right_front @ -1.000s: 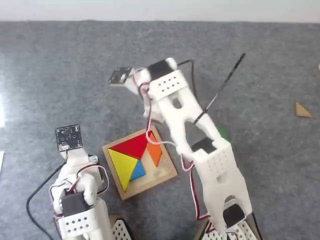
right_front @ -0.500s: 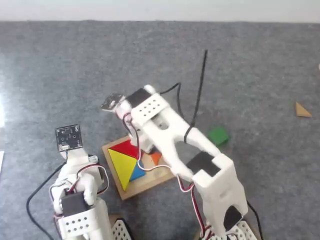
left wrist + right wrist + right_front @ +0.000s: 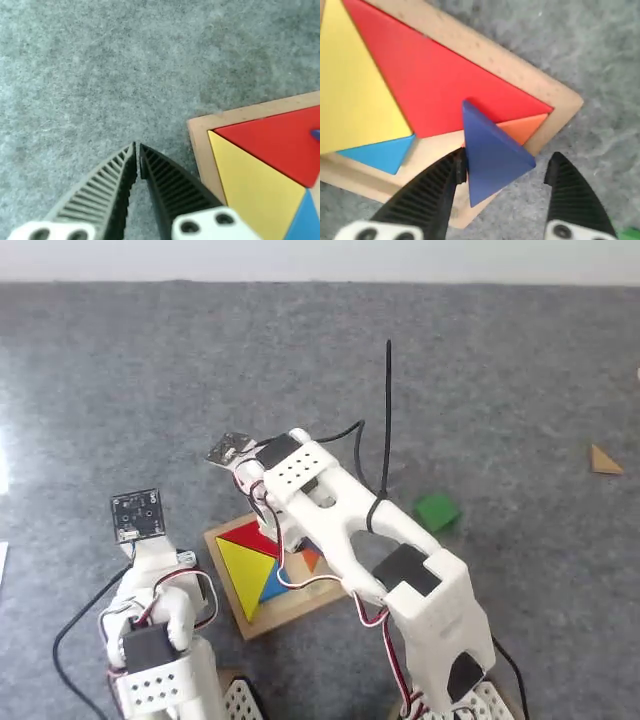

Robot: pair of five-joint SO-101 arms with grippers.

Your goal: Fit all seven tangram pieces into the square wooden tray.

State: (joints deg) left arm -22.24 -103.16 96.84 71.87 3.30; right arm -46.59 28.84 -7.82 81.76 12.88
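Note:
The square wooden tray (image 3: 300,608) lies in front of the two arm bases. In it are a red triangle (image 3: 445,85), a yellow triangle (image 3: 355,95), a light blue triangle (image 3: 380,152) and an orange piece (image 3: 522,127). My right arm (image 3: 330,510) stretches over the tray. Its gripper (image 3: 509,157) is open above the tray's corner, with a dark blue triangle (image 3: 490,155) between the fingers. One finger touches the triangle's edge, and a small gap shows at the other. My left gripper (image 3: 136,146) is shut and empty over the carpet beside the tray's rim (image 3: 197,145).
A green piece (image 3: 437,511) lies on the grey carpet to the right of the tray. A small tan triangle (image 3: 603,460) sits far off at the right. A black cable (image 3: 388,410) rises from the right arm. The left arm (image 3: 150,630) stays folded near its base.
The right arm has swung back from beyond the tray to over it, covering the orange piece and uncovering the green one. The left arm has not moved.

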